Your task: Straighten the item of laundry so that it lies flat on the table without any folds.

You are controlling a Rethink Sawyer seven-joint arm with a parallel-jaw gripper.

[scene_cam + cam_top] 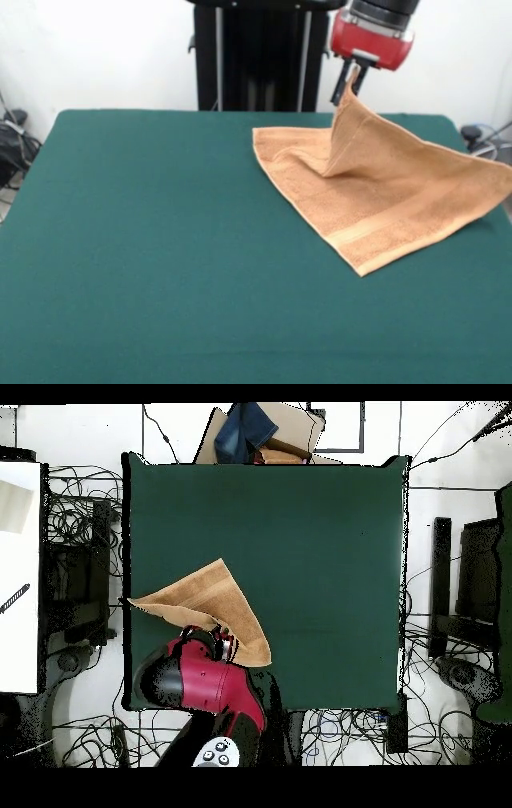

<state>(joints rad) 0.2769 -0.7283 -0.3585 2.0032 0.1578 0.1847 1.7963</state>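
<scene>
As seen from the front view, small orange-tan terry towel [384,192] spread over the upper right of the large table covered in dark green felt-like cloth [160,240], one corner lifted to a peak near the top of the frame, remaining cloth sloping down from that peak to rest on the felt. Woven band stripe visible parallel to the lower edge, near the bottommost corner at centre right. Right-hand corner reaching the table's right edge. Red and black arm descending from the top of the frame, its dark gripper [353,80] closed on the raised corner, pinching the fabric between its fingers. Black pedestal [260,56] standing behind the table's far edge, against a white wall. Seen from overhead, same towel [205,609] lying at the lower left of the green table [320,534], forming a roughly triangular outline, left tip at the table's left edge, lower tip pointing toward the bottom edge. Gripper [226,646] positioned over the towel's lower margin, red arm housing just below it. Tangled cables [75,524] on the floor around the table, cardboard box [290,429] beyond the table's top edge.
</scene>
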